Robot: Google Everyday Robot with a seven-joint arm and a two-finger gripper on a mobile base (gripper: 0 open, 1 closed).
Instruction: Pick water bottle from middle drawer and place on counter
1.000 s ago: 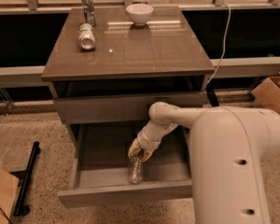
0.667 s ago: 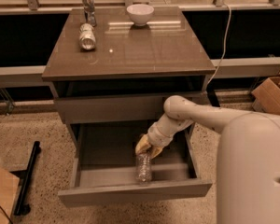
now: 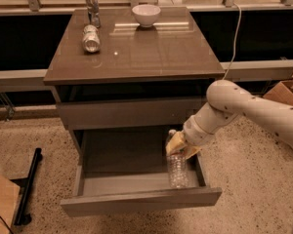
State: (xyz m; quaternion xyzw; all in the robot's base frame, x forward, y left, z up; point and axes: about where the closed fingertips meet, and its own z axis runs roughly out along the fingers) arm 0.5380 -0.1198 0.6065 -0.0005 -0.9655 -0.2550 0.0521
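In the single camera view, we saw the middle drawer point(image 3: 136, 202) standing pulled out beneath the other plain drawer front point(image 3: 127, 112), which left its floor open to a reach from above. The arm point(image 3: 244, 106) came in from the right and bent down over the drawer's right side, so it cleared the overhanging counter point(image 3: 151, 48). The gripper point(image 3: 178, 145) sat just below the pale cap and appeared closed around the upper part of the water bottle point(image 3: 177, 172). The bottle hung upright, its base low inside the drawer near the right wall; we could not tell whether it touched the floor. We judged that the high grip let the bottle rise straight out. On the counter, a can point(image 3: 91, 38), a tall glass point(image 3: 92, 6) and a bowl point(image 3: 146, 14) were toward the back, with bare surface nearer the front.
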